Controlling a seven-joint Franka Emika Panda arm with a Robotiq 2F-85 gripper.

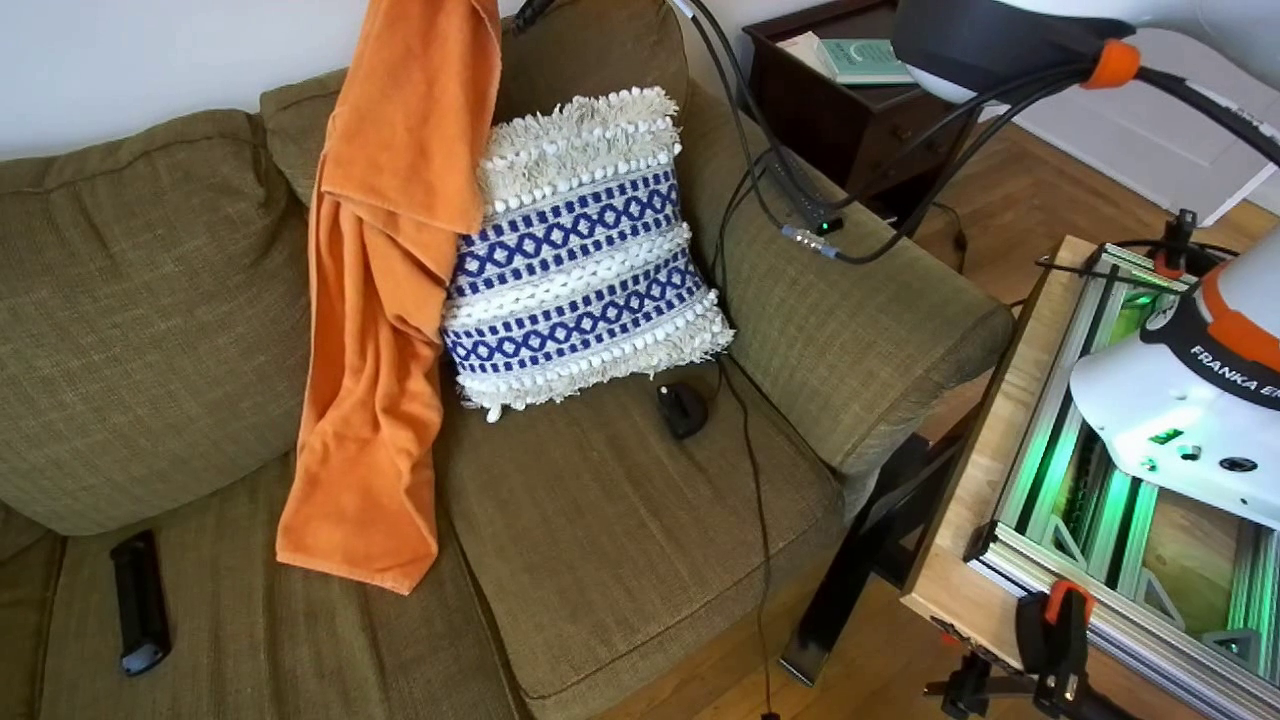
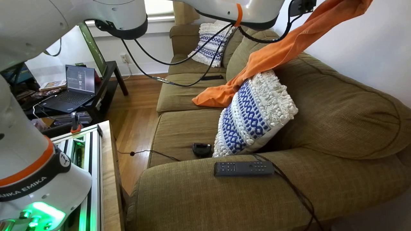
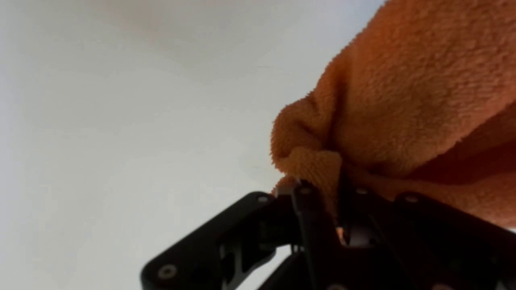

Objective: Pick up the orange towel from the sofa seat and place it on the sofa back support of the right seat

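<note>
Clamped on a bunched fold, the tool (image 3: 332, 193) grips the orange towel (image 1: 385, 330) near its top. I take the high hold as a way to get cloth above the seats, so that it can come down over the back rather than be dragged up it.

Behind everything rises the pale wall (image 2: 385, 41), and close against it sits the brown sofa (image 1: 540, 450). The goal looks to be the right seat's back support (image 2: 346, 112), though the towel does not seem settled there. Over the seats reaches the robot arm (image 2: 118, 12), well stretched, presumably because that back lies so far from its base.

As for the towel, it slants from the tool down to the middle seat (image 1: 230, 570), where its tail appears to lie. Next, I'd judge, that tail wants drawing up and across.

Most in the way is the blue-and-white pillow (image 1: 590, 260), leaning on the right seat's back; the towel overlaps its edge in both exterior views, but whether they touch I can't tell. Under the arm hangs a loop of cable (image 2: 162, 80) that might snag. Among the small things, a remote (image 2: 244, 168) lies on the armrest (image 2: 205, 195), a dark handset-like object (image 1: 140, 600) on the middle seat near the towel's tail, and a small black device (image 1: 682, 410) just below the pillow, where falling cloth could knock it.
</note>
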